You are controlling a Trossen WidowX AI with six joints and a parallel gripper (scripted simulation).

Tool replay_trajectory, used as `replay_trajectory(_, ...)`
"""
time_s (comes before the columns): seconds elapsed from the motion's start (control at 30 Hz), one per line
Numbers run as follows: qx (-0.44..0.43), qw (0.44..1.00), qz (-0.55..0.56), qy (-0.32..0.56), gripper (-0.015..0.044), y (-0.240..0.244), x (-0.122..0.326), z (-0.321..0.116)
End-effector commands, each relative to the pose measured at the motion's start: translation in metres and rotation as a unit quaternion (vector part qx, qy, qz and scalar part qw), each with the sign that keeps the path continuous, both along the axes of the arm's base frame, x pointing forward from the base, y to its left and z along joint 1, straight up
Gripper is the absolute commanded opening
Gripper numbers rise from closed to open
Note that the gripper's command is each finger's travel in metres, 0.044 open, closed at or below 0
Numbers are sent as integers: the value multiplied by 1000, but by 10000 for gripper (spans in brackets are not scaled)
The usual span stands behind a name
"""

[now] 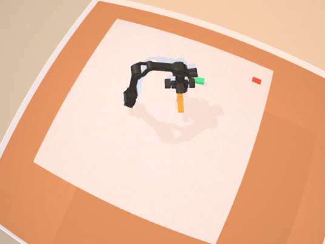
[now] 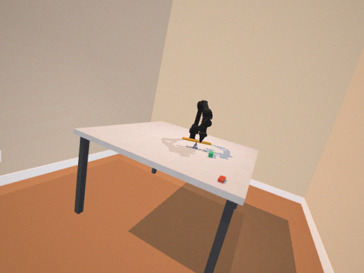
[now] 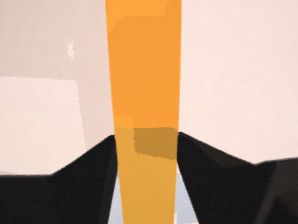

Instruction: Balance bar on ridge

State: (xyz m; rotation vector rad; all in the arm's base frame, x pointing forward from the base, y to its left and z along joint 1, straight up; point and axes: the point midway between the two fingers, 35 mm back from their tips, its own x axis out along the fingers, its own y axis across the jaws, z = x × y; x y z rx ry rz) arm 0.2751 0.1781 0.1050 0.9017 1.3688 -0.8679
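Beige walls, orange floor, white table [image 2: 129,137] on dark legs. Gripper [image 3: 146,142] is clamped on the orange bar [image 3: 145,75], 1 black finger [image 3: 90,167] on each long side. In the exterior view the bar [image 2: 196,140] sits roughly level, held above the tabletop, over a small bluish ridge [image 2: 195,145] directly under the jaws. Green block [image 1: 199,81] lies on the table just right of the jaws; red block [image 1: 256,80] well apart, further right.
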Motion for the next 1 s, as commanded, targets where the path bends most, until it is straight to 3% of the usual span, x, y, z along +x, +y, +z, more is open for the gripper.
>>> replay_trajectory(0.0, 0, 1000, 0, 0, 0, 0, 0, 0)
replay_trajectory(0.43, 0, 1000, 0, 0, 0, 0, 0, 0)
replay_trajectory(0.63, 0, 1000, 0, 0, 157, 0, 0, 0)
replay_trajectory(0.97, 0, 1000, 0, 0, 167, 0, 0, 0)
